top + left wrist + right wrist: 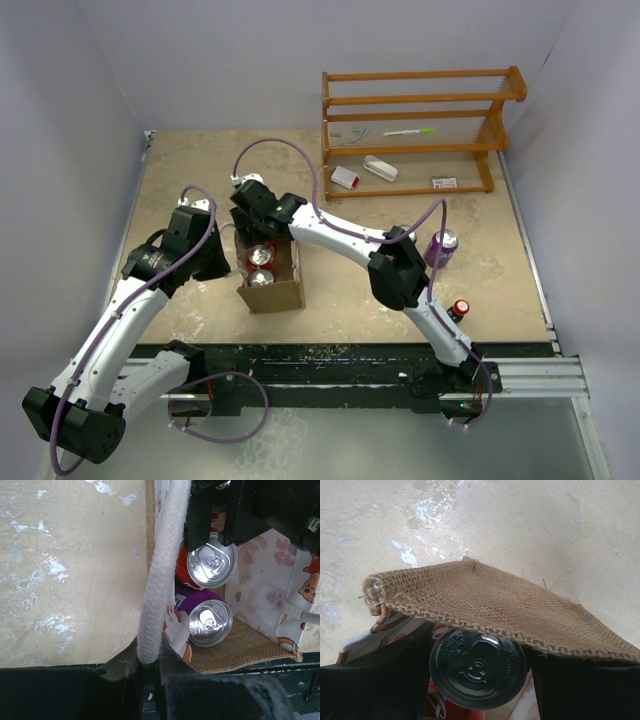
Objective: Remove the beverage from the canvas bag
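Note:
The tan canvas bag point(272, 292) stands upright left of the table's middle, with beverage cans in it. My left gripper point(150, 667) is shut on the bag's white rope handle point(161, 575) at the bag's left side point(222, 258). In the left wrist view a silver-topped red can point(214, 562) and a purple can point(210, 622) stand in the bag. My right gripper point(477, 675) reaches into the bag's far end point(250, 225). It is shut on a red can with a dark top point(477, 667), just under the burlap rim point(485, 600).
A purple can point(442, 247) and a small red-topped item point(460, 308) stand on the table beside the right arm. A wooden rack point(420, 130) with small items stands at the back right. Grey walls close in the table's left, back and right.

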Available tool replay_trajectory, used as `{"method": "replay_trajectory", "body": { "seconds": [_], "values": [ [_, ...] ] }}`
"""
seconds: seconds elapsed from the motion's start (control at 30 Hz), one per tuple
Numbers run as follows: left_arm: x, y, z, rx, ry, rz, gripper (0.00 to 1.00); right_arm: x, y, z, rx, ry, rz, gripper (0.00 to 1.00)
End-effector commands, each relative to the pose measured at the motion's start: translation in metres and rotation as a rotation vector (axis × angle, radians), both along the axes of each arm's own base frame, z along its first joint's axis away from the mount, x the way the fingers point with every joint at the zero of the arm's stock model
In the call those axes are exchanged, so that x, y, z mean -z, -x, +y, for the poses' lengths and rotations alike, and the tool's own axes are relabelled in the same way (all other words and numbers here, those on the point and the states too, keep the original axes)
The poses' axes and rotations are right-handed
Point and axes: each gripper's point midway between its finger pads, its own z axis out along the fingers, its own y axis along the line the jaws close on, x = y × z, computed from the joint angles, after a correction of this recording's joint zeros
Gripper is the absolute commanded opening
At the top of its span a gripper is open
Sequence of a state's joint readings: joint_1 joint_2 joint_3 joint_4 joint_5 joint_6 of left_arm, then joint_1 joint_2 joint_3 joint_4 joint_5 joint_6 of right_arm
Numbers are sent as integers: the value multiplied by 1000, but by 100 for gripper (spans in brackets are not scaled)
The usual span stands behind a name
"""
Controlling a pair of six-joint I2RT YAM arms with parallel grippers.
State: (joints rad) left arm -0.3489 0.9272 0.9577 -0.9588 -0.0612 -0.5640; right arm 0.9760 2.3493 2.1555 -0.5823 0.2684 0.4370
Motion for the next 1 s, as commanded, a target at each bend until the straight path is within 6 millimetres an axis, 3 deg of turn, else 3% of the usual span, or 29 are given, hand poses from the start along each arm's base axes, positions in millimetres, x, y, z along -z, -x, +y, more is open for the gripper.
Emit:
{"method": "replay_trajectory", "body": {
  "seconds": [0.0, 0.17, 0.6, 0.97],
  "values": [
    [-5, -4, -2, -9, 6, -23, 0, -77, -7, 13, -38, -153, -108, 37],
    [-5, -4, -1, -12, 5, -23, 0, -108, -4, 17, -72, -217, -148, 20],
    [-5, -4, 0, -18, 3, -22, 0, -178, 6, 18, -152, -364, -251, 0],
    [-5, -4, 0, -18, 2, -22, 0, -237, 10, 6, -171, -451, -372, 0]
  ]
}}
